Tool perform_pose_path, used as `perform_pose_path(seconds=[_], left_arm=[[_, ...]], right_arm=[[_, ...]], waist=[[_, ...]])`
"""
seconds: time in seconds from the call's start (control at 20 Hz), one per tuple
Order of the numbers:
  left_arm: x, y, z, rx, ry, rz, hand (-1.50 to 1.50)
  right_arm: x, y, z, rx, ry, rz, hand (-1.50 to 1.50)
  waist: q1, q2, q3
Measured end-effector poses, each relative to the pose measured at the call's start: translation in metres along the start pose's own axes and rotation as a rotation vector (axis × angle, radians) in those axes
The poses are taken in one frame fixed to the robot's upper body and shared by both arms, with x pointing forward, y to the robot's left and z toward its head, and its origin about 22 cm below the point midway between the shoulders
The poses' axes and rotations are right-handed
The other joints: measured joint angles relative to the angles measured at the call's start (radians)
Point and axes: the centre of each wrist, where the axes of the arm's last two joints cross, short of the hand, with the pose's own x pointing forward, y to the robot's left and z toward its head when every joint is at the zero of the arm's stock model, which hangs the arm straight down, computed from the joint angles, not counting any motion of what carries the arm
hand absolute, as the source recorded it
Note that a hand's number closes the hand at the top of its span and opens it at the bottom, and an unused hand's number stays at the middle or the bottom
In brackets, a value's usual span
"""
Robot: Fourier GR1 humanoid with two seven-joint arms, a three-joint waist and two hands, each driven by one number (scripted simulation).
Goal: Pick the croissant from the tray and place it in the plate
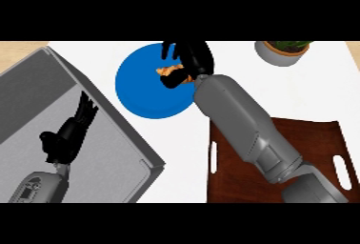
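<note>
Your right hand (pixel 186 59) is stretched out over the blue plate (pixel 144 90), above its far right part. The fingers are curled down around the croissant (pixel 167 71), and only a small orange-brown piece of it shows at the left side of the hand, between thumb and fingers. You cannot tell from this view whether the croissant already touches the plate or is held just above it; the hand hides the contact. The plate spreads out to the left of and below that hand, and most of its blue surface is bare.

Behind the hand, your grey right forearm (pixel 246 124) runs back toward the lower right and crosses the dark brown tray (pixel 320 143), which lies near the elbow end of the forearm. The tray's handle slots show on either side of the forearm.

To the right of the hand, near the far edge of the white counter (pixel 183 157), stands a potted plant (pixel 285 50), well apart from the fingers.

Your left hand (pixel 67 136) sits far to the left of all this, over a grey box. Its fingers are straight and relaxed, pointing away from you, and it holds nothing.
</note>
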Motion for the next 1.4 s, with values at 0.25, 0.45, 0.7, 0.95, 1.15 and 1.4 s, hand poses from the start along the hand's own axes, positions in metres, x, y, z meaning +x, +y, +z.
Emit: perform_pose_path(seconds=[0.25,0.45,0.7,0.95,1.15,1.4], left_arm=[[0.002,-0.005,-0.003,-0.007,-0.008,-0.003,0.0],[0.0,-0.006,-0.005,-0.007,-0.015,-0.008,0.0],[-0.002,-0.004,-0.001,0.006,-0.013,-0.002,0.0],[-0.006,0.003,0.005,0.03,0.003,0.008,0.0],[-0.009,0.006,0.011,0.057,0.012,0.007,0.0],[-0.011,0.008,0.016,0.069,0.019,0.004,0.0]], right_arm=[[0.0,0.003,-0.003,0.003,0.102,-0.044,-1.5],[-0.003,0.004,-0.001,-0.045,0.129,-0.144,-1.5],[-0.011,-0.002,0.0,-0.149,0.146,-0.338,-1.5],[-0.037,-0.005,0.005,-0.177,0.154,-0.54,-1.5],[-0.076,-0.016,0.014,-0.18,0.126,-0.624,-1.5],[-0.13,-0.038,0.029,-0.155,0.077,-0.649,-1.5]], waist=[[0.012,0.003,0.0],[0.014,0.006,0.002],[0.0,0.004,0.003],[-0.031,0.0,0.003],[-0.058,-0.006,0.003],[-0.069,-0.008,0.003]])
